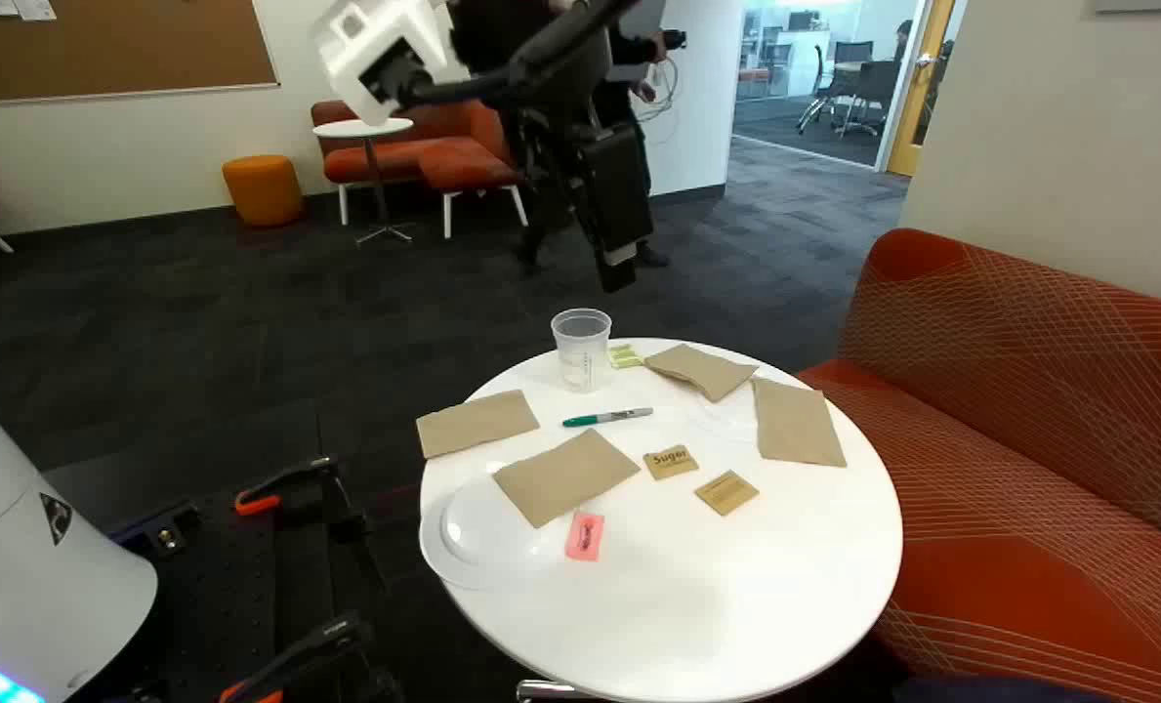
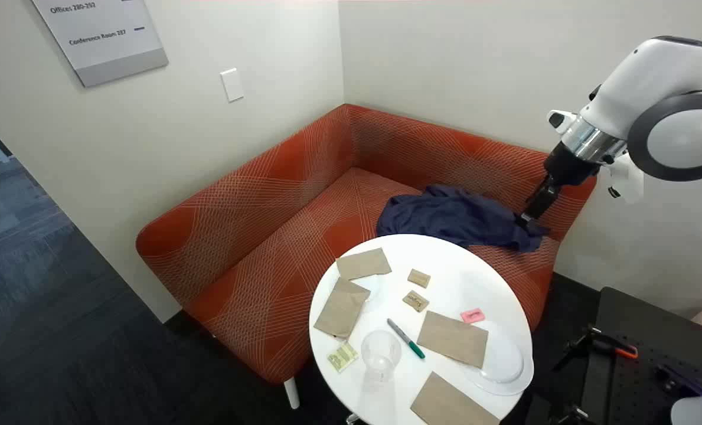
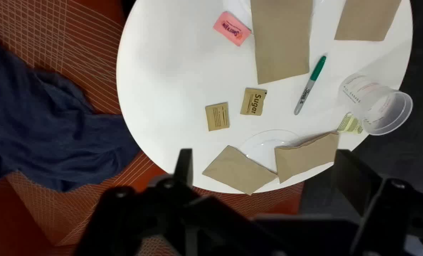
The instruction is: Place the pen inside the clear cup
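Wrist view: saw gripper (image 3: 264, 160) spread wide, empty; found green-capped Sharpie (image 3: 308, 87) flat on white table (image 3: 161, 74), near clear graduated cup (image 3: 370, 97). Looked light, stiff, slick; called for mid-barrel pinch.

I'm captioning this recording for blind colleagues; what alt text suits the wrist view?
A green-capped pen lies on a round white table beside, not inside, a clear cup. Brown paper pieces and small packets lie nearby; the open, empty gripper shows at the bottom.
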